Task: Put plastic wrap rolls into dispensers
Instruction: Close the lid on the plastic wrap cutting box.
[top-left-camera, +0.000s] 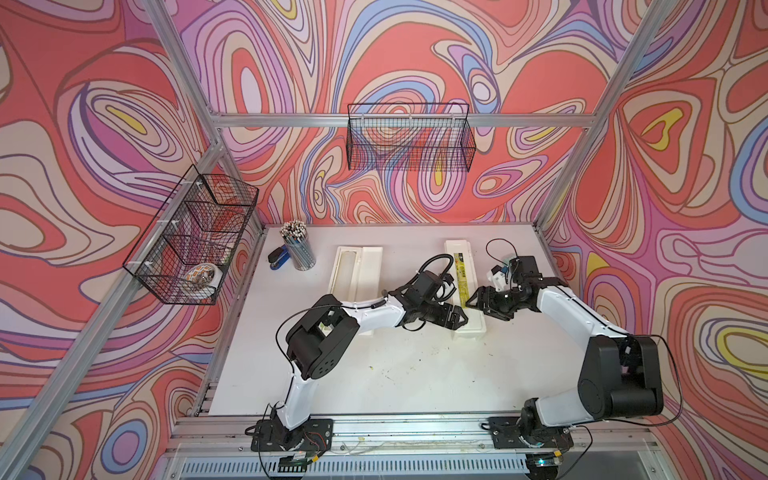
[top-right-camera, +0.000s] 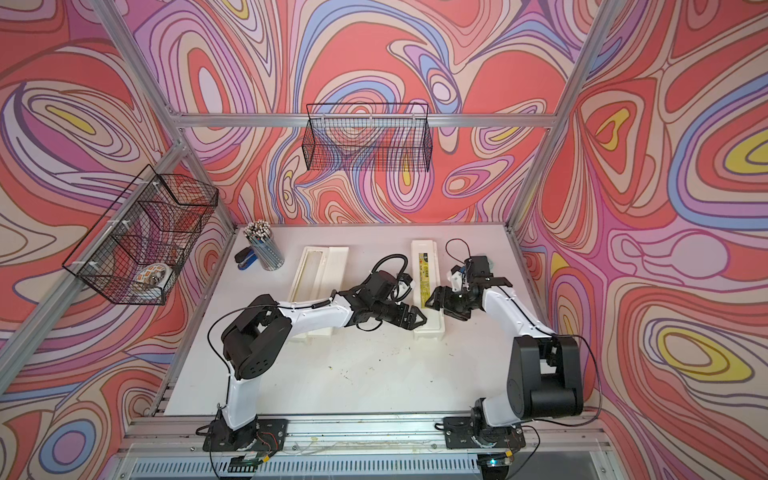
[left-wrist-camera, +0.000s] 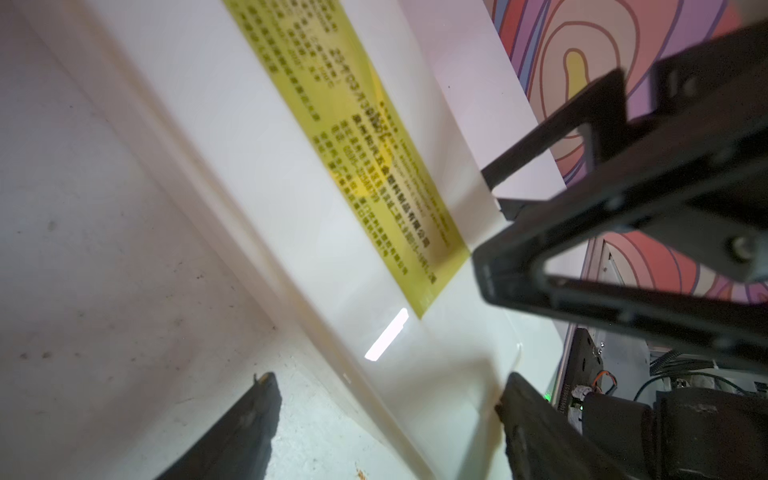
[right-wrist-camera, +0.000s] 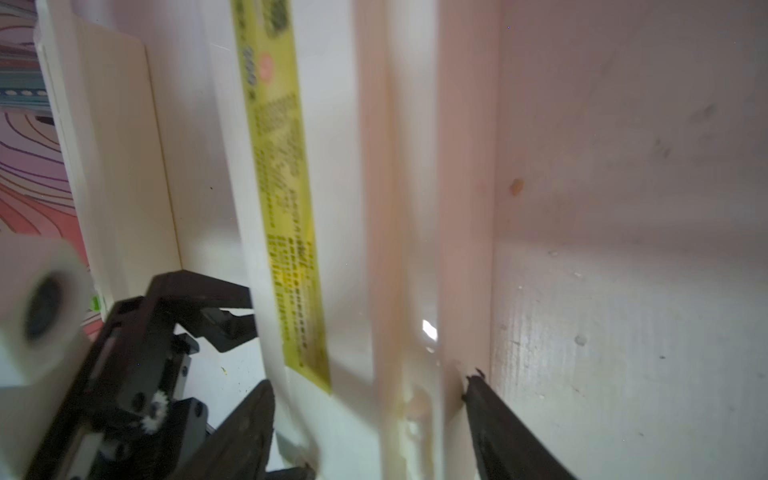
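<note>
The closed dispenser (top-left-camera: 457, 257) lies on the table (top-left-camera: 374, 374) near the open dispenser (top-left-camera: 357, 266). The left fingers (left-wrist-camera: 245, 432) stand wide apart astride its near end, holding nothing; the right fingers (right-wrist-camera: 498, 428) straddle it half-spread, and I cannot tell whether they grip

Both arms reach inward; left gripper (top-left-camera: 458, 320) spread wide, right gripper (top-left-camera: 473, 303) state unclear through blur

Left gripper (top-left-camera: 462, 319) and right gripper (top-left-camera: 473, 300) face each other over the closed box (top-left-camera: 459, 262), tips near, little room between. Open box (top-left-camera: 353, 266) lies past left gripper's arm. Desk (top-left-camera: 395, 374) toward arm bases is bare. Pencil cup (top-left-camera: 301, 253) and stapler (top-left-camera: 277, 257) stand side by side.
</note>
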